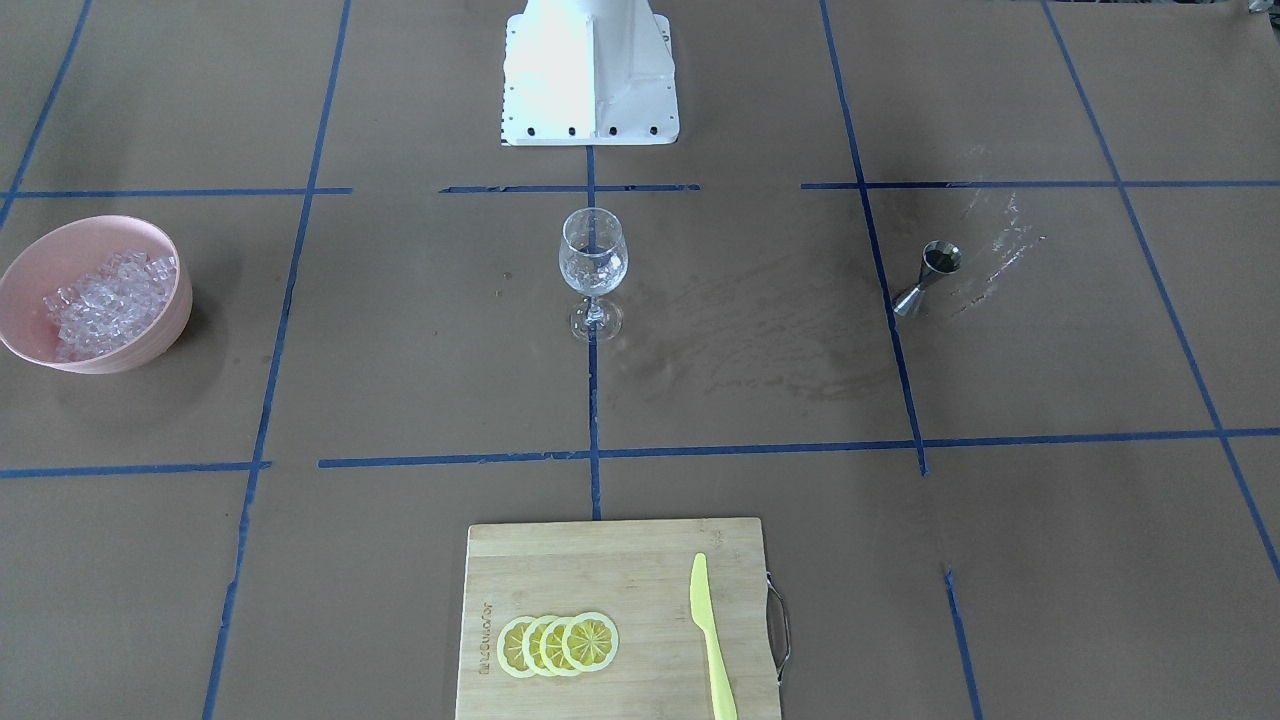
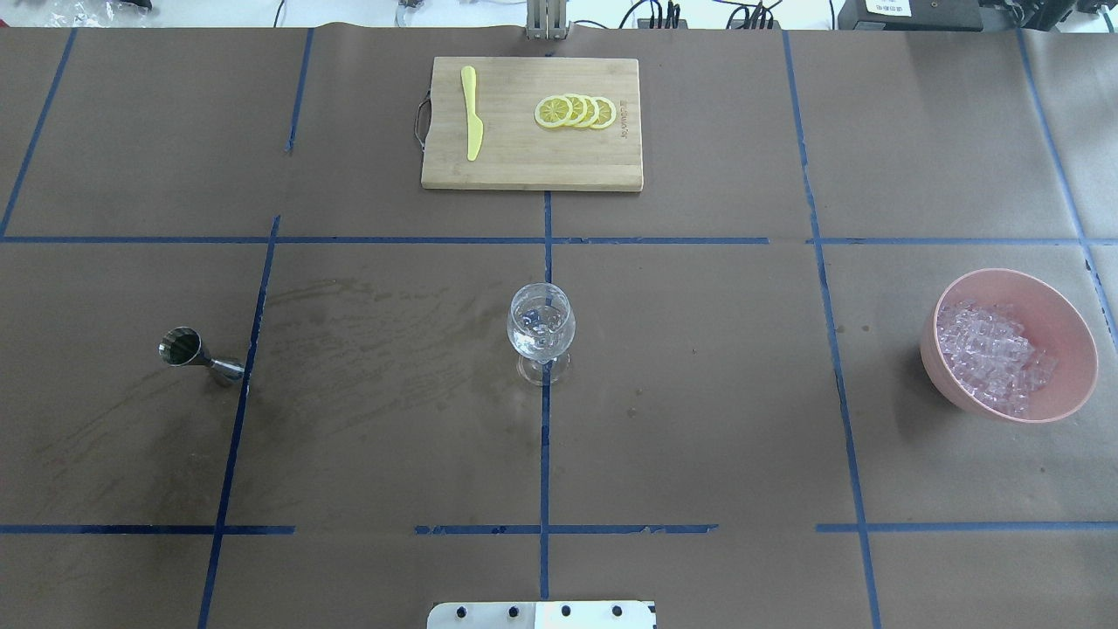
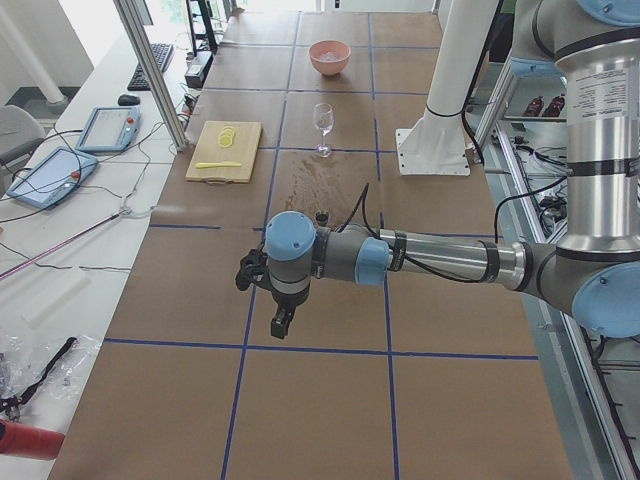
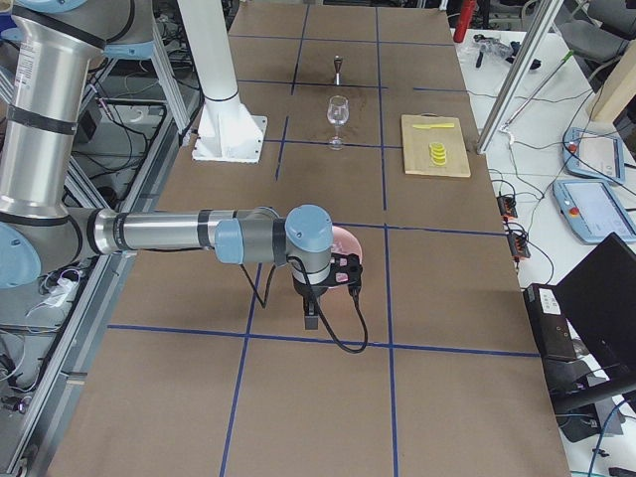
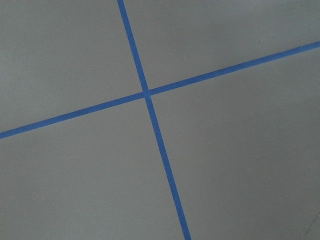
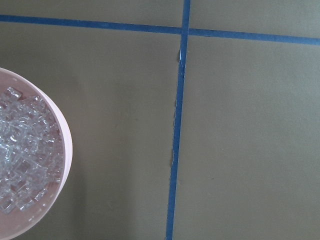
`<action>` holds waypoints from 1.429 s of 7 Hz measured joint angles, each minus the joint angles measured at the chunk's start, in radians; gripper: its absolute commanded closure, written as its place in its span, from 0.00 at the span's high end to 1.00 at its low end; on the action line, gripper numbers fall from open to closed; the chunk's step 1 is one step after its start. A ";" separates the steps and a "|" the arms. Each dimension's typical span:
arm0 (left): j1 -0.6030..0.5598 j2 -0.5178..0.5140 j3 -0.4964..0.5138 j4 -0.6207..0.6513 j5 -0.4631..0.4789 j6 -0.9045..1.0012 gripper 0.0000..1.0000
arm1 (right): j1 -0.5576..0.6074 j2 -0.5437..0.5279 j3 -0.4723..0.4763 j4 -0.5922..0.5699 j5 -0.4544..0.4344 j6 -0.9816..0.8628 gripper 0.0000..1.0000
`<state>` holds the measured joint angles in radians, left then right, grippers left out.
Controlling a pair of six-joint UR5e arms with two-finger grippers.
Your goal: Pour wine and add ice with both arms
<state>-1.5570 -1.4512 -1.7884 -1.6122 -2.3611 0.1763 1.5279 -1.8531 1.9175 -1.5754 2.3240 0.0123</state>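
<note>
The wine (image 1: 941,260) sits as a small dark pool in the top cup of a steel jigger (image 1: 908,300), standing upright at the right of centre in the front-facing view, well apart from the wine glass (image 1: 592,262) at mid-frame. Treat the jigger as light, rigid and slick. Its narrow waist looks like the surest place to clamp, since a grip on the flared cup would likely slide or tip it, and with an open top any tilt spills the measure early. The ice (image 1: 105,300) lies heaped in a pink bowl (image 1: 165,335) at the left edge of that view. The cubes look small, hard and glassy, probably slippery, so pinching one is chancy. You may do better gripping the bowl's rim and tipping, though the load makes that bowl the heaviest item here. The glass is thin and top-heavy on its stem, so keep contact gentle near it. The left gripper (image 3: 282,325) and right gripper (image 4: 311,320) hang over bare table and show only in the side views. You cannot tell whether either one's fingers are apart or together.
</note>
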 measured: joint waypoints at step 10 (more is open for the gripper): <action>-0.002 -0.001 0.020 -0.352 -0.002 -0.003 1.00 | 0.000 0.046 0.004 0.189 0.002 0.020 1.00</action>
<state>-1.5590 -1.4522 -1.7679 -1.9641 -2.3633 0.1735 1.5278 -1.8068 1.9212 -1.3861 2.3263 0.0319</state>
